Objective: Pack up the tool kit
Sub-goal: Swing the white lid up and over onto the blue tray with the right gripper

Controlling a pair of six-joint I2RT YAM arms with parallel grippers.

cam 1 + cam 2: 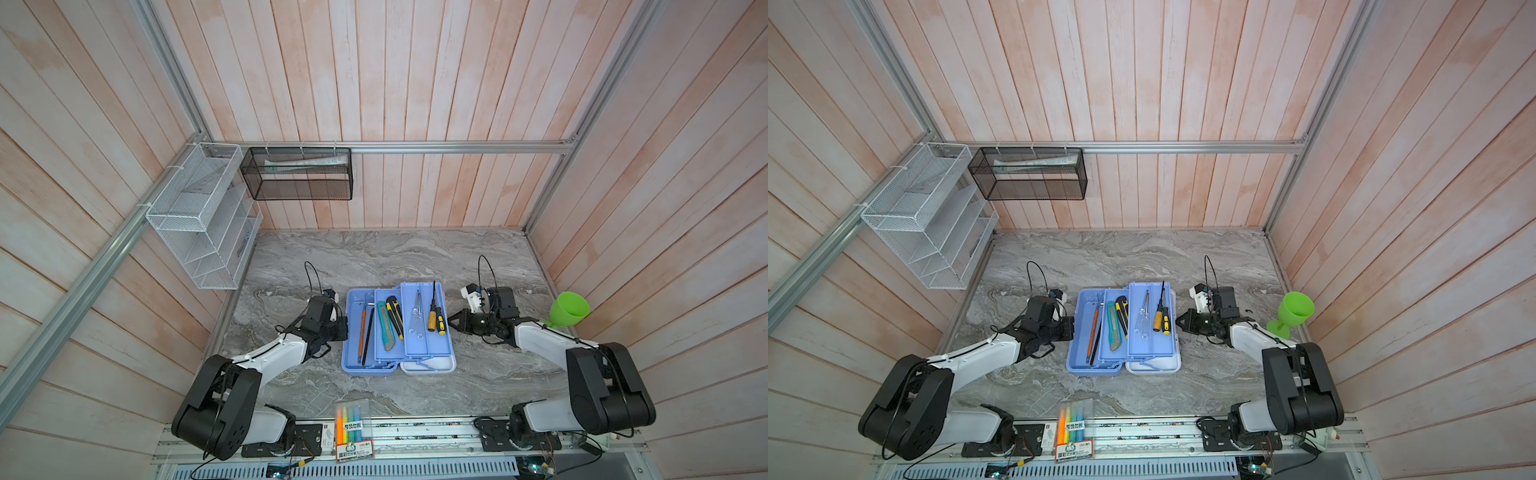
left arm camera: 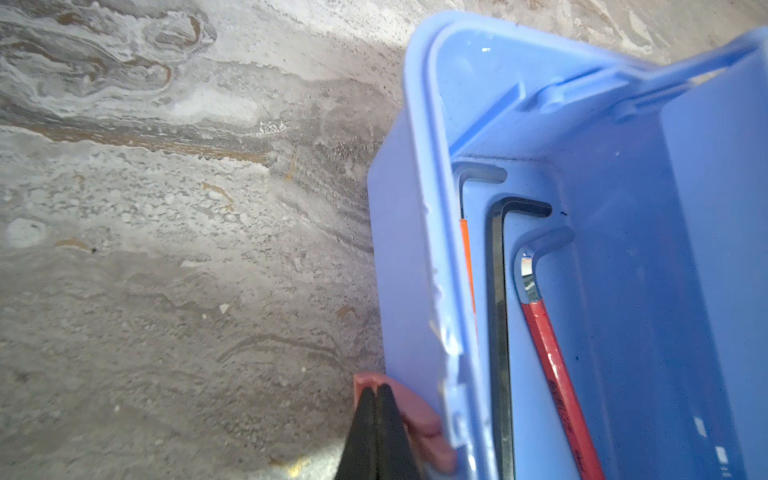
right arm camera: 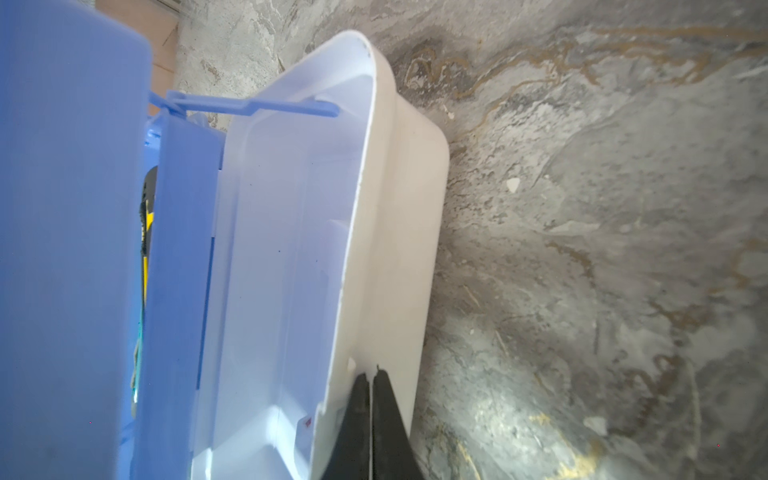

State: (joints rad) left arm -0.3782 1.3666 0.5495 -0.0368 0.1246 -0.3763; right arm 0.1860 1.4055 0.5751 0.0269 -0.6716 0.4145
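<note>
The tool kit [image 1: 397, 328] [image 1: 1125, 330] lies open mid-table in both top views: light blue base [image 2: 415, 249] on the left, stepped blue trays, white lid [image 3: 399, 249] on the right. In the base lie a black hex key [image 2: 498, 311] and a red one [image 2: 557, 365]. The trays hold utility knives [image 1: 390, 324] and yellow-handled screwdrivers [image 1: 435, 321]. My left gripper [image 1: 344, 327] [image 2: 376, 386] is shut, its tips against a pink part [image 2: 415, 415] on the base's outer left wall. My right gripper [image 1: 449, 320] [image 3: 371, 374] is shut, tips touching the lid's outer wall.
A clear pack of highlighters [image 1: 353, 419] lies at the table's front edge. A green goblet [image 1: 568, 309] stands by the right wall, behind my right arm. A white wire rack [image 1: 199, 216] and a black mesh basket [image 1: 297, 174] hang at the back left.
</note>
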